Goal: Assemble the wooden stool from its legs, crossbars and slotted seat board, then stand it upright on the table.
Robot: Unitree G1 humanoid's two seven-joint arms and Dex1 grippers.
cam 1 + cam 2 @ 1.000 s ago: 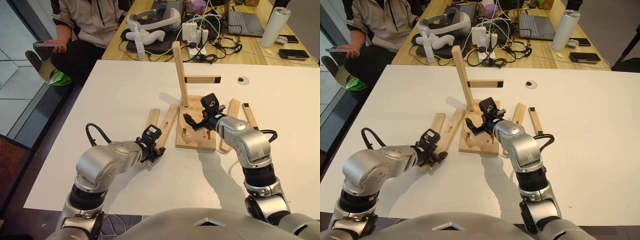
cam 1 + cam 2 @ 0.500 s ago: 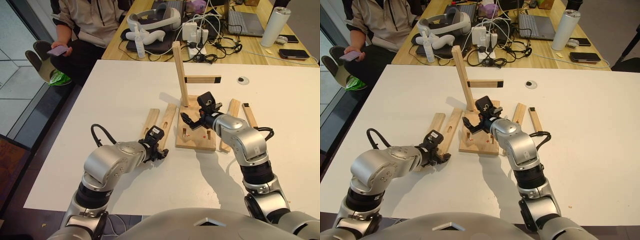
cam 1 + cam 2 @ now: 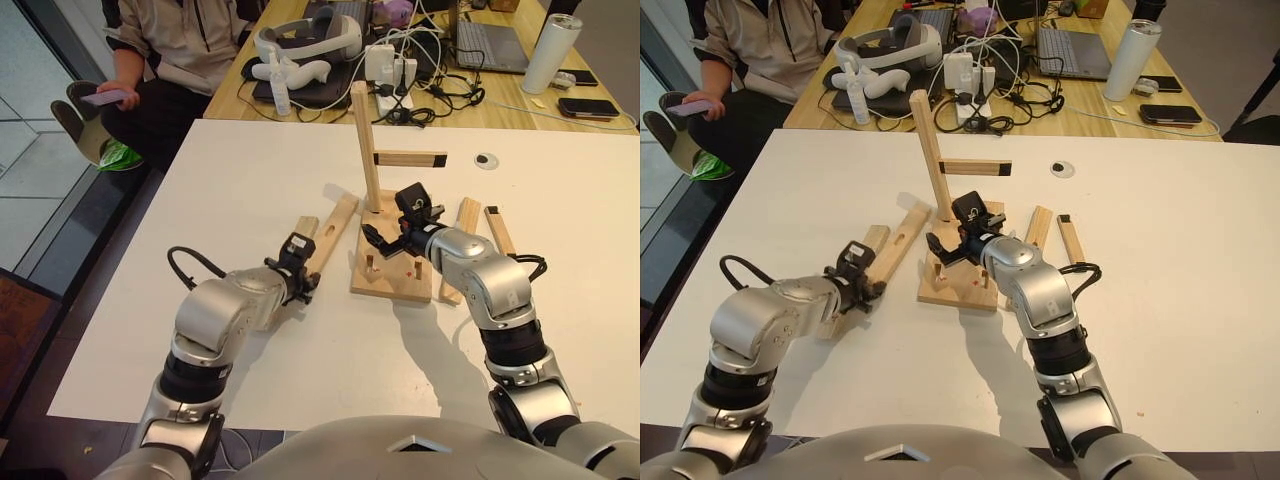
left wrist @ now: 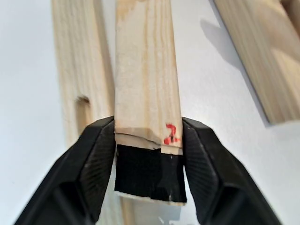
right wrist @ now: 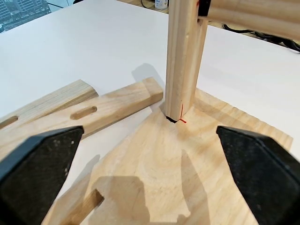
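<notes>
Left pincer (image 4: 148,137) grips wooden piece (image 4: 145,70) at taped end (right pincer (image 5: 150,154) spread over seat board (image 5: 220,187))

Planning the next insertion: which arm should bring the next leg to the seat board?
Left, I'd say. The left gripper is shut on a leg at its black-taped end. The right gripper is open and empty above the seat board, beside the upright leg, better suited to steadying it.

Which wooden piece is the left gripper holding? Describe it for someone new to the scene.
On the white table, find the flat seat board with one upright leg. Of the two sticks left of it, pick the longer stick, nearer the board, its black-taped, red-marked end clamped in the left gripper.
</notes>
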